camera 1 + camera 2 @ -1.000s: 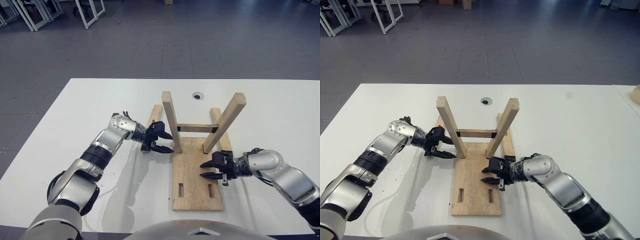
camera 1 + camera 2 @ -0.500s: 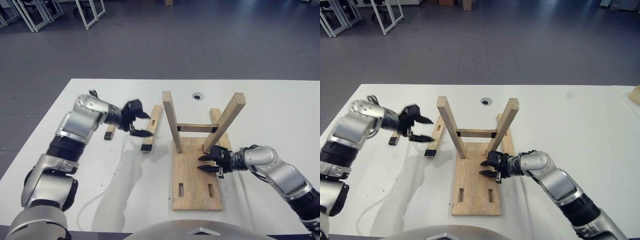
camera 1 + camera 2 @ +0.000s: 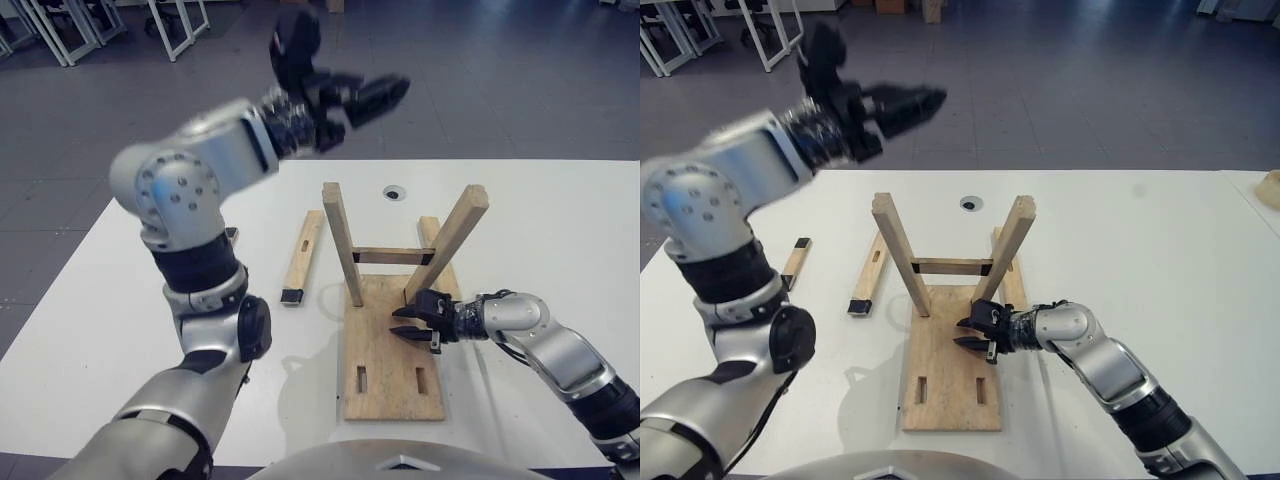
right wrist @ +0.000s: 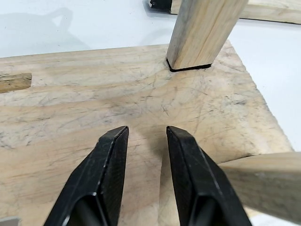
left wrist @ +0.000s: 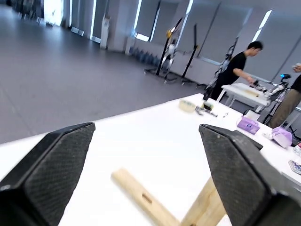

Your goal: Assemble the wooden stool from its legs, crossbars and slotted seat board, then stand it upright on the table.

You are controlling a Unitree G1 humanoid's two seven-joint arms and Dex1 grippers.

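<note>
The slotted seat board (image 3: 385,350) lies flat on the white table. Two legs stand in its far slots, the left leg (image 3: 341,245) and the right leg (image 3: 451,243), joined by a crossbar (image 3: 390,256). My right gripper (image 3: 411,324) hovers low over the board beside the right leg's foot (image 4: 202,33), open with a narrow gap and nothing between its fingers (image 4: 112,155). My left gripper (image 3: 875,72) is raised high above the table's far left side, open wide and empty. A loose leg (image 3: 303,252) lies on the table to the left of the board, and another (image 3: 431,232) lies behind the right leg.
A short dark-tipped crossbar (image 3: 795,262) lies further left on the table. A small round hole (image 3: 396,190) sits near the table's far edge. The board's two near slots (image 3: 361,379) hold nothing. Beyond the table is open grey floor.
My left arm has swung up from the table by the loose leg to high above it, gripper empty. My right gripper has crept closer to the right leg's foot.
</note>
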